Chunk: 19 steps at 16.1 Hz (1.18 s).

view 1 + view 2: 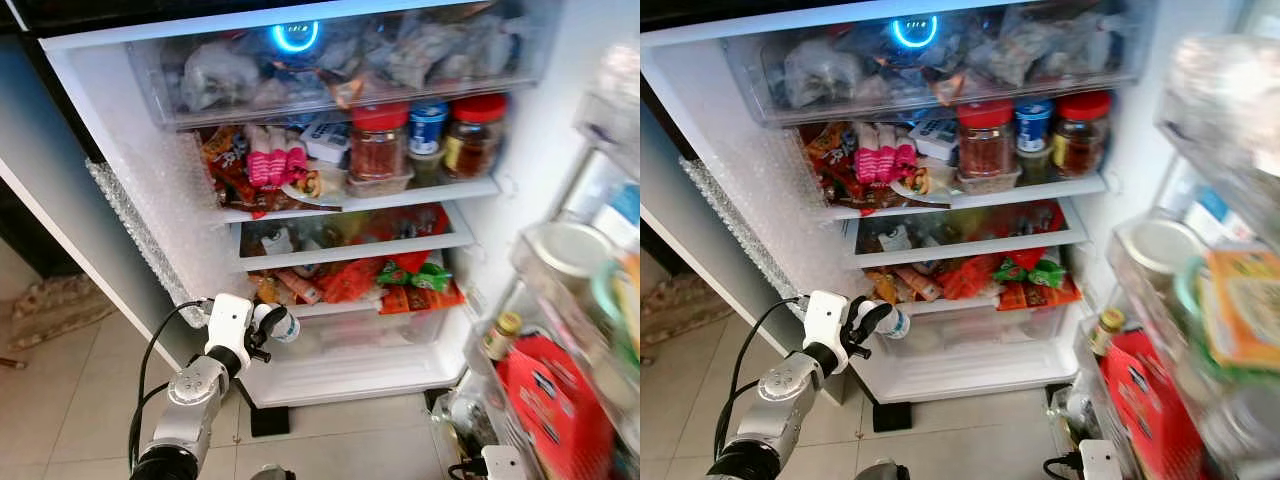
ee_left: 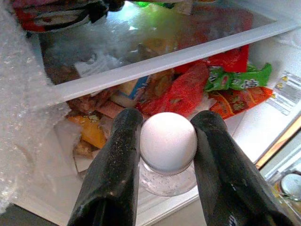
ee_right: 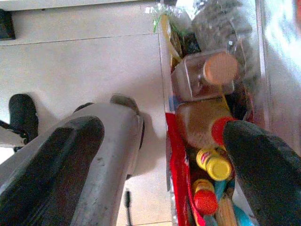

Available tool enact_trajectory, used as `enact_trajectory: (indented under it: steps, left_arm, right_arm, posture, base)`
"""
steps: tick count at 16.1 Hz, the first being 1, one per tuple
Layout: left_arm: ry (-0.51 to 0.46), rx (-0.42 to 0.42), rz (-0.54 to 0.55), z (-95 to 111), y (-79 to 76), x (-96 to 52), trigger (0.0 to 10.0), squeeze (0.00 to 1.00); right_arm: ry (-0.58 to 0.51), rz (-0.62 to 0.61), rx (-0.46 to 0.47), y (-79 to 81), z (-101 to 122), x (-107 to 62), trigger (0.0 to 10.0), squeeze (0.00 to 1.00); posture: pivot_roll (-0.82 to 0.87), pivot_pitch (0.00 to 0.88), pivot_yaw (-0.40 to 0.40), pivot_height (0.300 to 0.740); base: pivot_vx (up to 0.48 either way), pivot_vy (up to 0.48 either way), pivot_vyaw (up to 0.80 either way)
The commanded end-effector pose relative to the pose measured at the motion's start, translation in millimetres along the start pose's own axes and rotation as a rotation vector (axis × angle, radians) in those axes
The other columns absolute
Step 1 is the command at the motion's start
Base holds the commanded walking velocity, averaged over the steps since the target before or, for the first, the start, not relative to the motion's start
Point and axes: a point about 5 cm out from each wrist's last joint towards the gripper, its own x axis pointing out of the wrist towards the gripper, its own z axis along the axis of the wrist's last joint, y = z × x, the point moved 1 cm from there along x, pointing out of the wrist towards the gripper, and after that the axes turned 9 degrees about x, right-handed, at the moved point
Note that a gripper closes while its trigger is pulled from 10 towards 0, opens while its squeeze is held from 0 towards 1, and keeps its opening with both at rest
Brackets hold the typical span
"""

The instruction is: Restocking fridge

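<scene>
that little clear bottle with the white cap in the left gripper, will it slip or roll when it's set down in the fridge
The bottle looks like smooth clear plastic, pinched at its white cap by the left gripper, so it might slip or swivel. Being round, it would likely roll if laid down. The lower shelf is crowded with snack packets, so upright it may tip.

Snack packets [image 1: 360, 280] crowd the lower shelf; the clear drawer [image 1: 360, 345] beneath has open room
</scene>
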Motion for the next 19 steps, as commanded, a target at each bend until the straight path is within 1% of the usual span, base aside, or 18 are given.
enact_trajectory:
  steps: [1, 10, 13, 16, 18, 19]
  left_arm:
    - [0.022, 0.014, 0.000, -5, 4.3, -2.7, 10.0, 0.00]
    - [0.016, 0.034, -0.008, -4, 3.2, -2.9, 10.0, 0.00]
    - [0.007, 0.056, -0.038, -2, 0.4, -1.9, 10.0, 0.00]
    - [-0.004, 0.093, -0.112, 0, -3.7, -3.3, 10.0, 0.00]
    - [0.020, 0.130, -0.209, -2, -6.4, -7.2, 10.0, 0.00]
    - [0.031, 0.132, -0.232, -3, -5.5, -8.5, 10.0, 0.00]
  right_arm:
    - [-0.012, -0.011, 0.003, -0.8, 3, 0.3, 10.0, 0.00]
    - [-0.004, 0.016, 0.001, 0.2, 3, 0.3, 10.0, 0.00]
    - [-0.004, 0.019, -0.002, 0.2, 3, 0.2, 10.0, 0.00]
    - [-0.003, 0.020, -0.002, 0.6, 2, 0.2, 10.0, 0.00]
    - [-0.001, 0.021, -0.004, 1.0, 1, 0.1, 10.0, 0.00]
    - [0.000, 0.022, -0.004, 1.1, 1, 0.1, 10.0, 0.00]
  posture:
    - [0.00, 0.072, 0.078, 0.665]
    - [0.00, 0.064, 0.074, 0.665]
    - [0.01, 0.062, 0.073, 0.665]
    - [0.00, 0.057, 0.076, 0.665]
    - [0.00, 0.054, 0.080, 0.665]
    - [0.00, 0.054, 0.080, 0.665]
  base:
    - [0.382, 0.000, 0.00]
    - [0.394, 0.000, 0.00]
    - [0.394, 0.000, 0.00]
    - [0.090, 0.000, 0.00]
    - [0.000, 0.000, 0.00]
    - [0.000, 0.000, 0.00]
